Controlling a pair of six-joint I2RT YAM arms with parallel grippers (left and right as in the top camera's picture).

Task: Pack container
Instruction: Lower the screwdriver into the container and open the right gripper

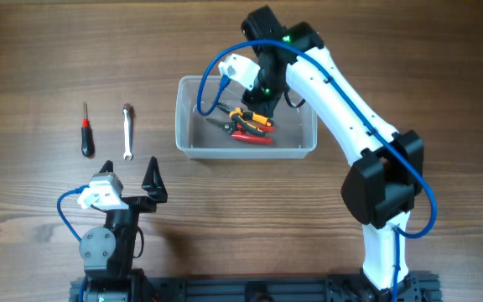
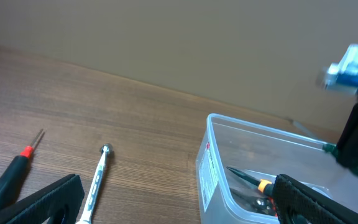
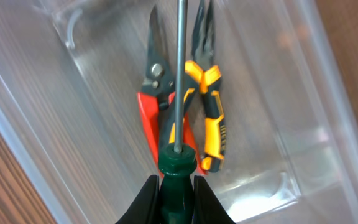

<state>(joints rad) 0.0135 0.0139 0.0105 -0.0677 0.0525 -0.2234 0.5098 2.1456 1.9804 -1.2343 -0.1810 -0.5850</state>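
A green-handled screwdriver [image 3: 178, 163] is clamped in the right gripper [image 3: 178, 190] directly over the container [image 1: 193, 141] at 12 o'clock on the table [image 1: 40, 50], shaft roughly aligned with the pliers [image 3: 211, 118] inside; the left gripper [image 2: 179, 208] is spread wide at 7 o'clock.

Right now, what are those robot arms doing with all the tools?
They are packing tools into the clear container. The right gripper is shut on a green-handled screwdriver, holding it over the container, where orange pliers and red snips already lie. The left gripper is open and holds nothing. A small screwdriver and a wrench lie on the table.
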